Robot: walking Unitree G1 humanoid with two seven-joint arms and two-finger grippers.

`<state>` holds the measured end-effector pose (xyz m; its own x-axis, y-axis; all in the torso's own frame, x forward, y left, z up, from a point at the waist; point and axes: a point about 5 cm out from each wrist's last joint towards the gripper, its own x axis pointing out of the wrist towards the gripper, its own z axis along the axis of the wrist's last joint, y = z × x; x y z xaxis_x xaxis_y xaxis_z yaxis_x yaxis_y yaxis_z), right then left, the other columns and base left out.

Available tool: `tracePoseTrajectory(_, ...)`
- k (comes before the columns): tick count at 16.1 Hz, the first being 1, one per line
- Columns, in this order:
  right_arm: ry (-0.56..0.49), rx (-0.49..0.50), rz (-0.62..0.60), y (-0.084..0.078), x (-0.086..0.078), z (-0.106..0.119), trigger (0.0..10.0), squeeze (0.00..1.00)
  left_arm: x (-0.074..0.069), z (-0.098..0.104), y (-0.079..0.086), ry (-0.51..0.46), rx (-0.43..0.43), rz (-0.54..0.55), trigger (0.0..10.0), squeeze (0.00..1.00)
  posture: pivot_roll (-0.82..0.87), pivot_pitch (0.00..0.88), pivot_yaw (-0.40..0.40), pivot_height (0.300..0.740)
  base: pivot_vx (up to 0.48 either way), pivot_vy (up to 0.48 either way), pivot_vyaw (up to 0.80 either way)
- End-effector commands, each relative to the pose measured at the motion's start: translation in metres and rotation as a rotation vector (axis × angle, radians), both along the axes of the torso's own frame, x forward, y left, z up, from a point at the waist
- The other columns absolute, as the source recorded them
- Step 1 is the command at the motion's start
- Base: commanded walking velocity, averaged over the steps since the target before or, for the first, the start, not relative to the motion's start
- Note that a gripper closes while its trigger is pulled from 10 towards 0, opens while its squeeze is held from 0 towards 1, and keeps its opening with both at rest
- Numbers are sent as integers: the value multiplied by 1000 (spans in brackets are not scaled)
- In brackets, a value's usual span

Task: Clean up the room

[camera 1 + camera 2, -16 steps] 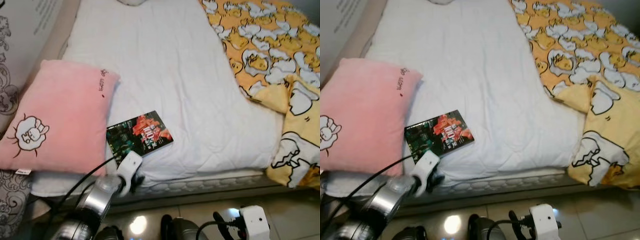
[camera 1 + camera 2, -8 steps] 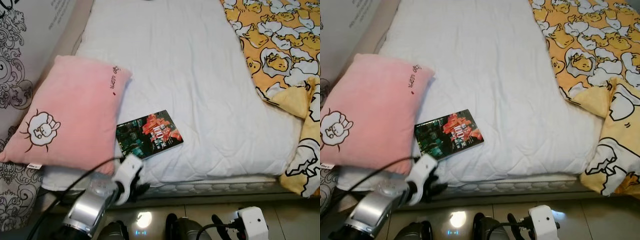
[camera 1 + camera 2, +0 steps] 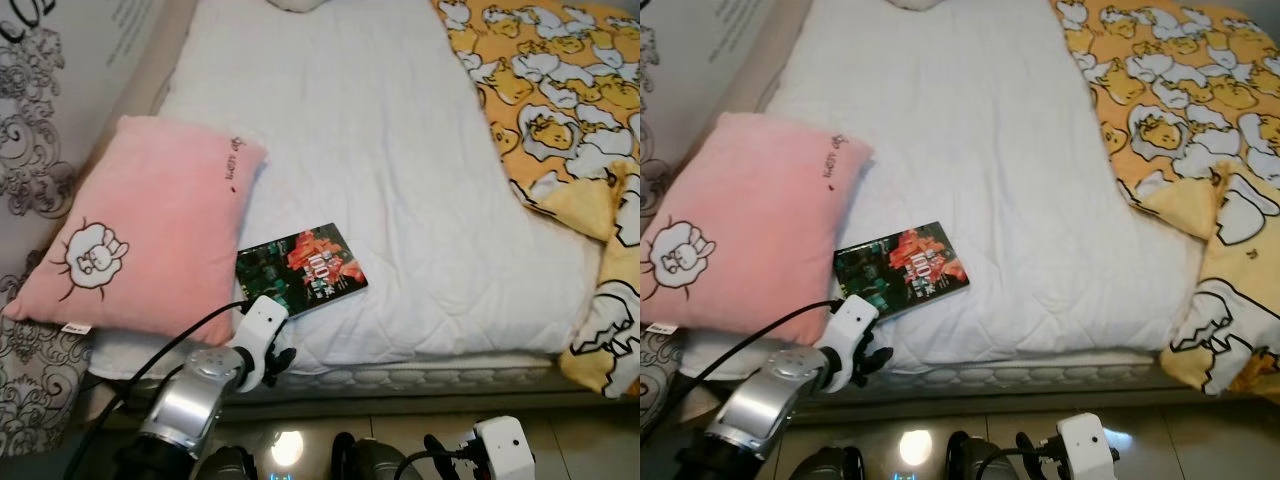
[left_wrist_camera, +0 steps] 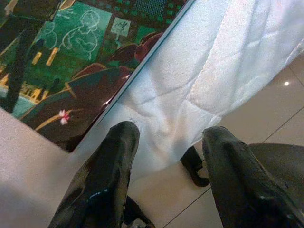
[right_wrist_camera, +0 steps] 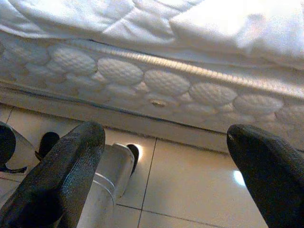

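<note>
The book (image 3: 301, 271) lies flat near the bed's (image 3: 380, 150) front edge, beside a pink pillow (image 3: 140, 240). The left gripper (image 3: 277, 362) hovers just short of it, fingers parted and empty. Pushing in low could snag the sheet or nudge the book away.

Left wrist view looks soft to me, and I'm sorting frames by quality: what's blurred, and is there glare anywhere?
Left wrist view: the near fingers are out of focus, the book cover is sharper; a small glint on the floor tile. Eye views: even light, a bright lamp reflection on the floor. Right wrist view: fingers blurred, mattress edge clear.
</note>
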<state>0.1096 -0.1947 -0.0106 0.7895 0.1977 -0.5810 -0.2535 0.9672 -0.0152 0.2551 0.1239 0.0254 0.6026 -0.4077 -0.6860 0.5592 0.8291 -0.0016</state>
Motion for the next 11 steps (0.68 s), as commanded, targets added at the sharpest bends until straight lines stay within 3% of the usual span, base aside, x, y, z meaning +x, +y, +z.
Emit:
tracePoseTrajectory(1,18,-11,-2,-5,-5,-3,10000,0,2,-2,-6,-10,9,-8,10000,0,-76,110,-83,740,0,0,0)
tracePoseTrajectory(5,17,-14,-4,-5,-6,-3,10000,0,29,7,-14,-158,60,51,10000,0,-92,114,-80,740,0,0,0)
tracePoseTrajectory(9,25,-18,-13,-6,-10,-4,10000,0,30,-4,-3,-147,127,65,10000,0,-95,114,-76,740,0,0,0)
tracePoseTrajectory(11,30,-20,-12,-7,-11,-6,10000,0,29,-4,1,-148,118,77,10000,0,-91,113,-76,740,0,0,0)
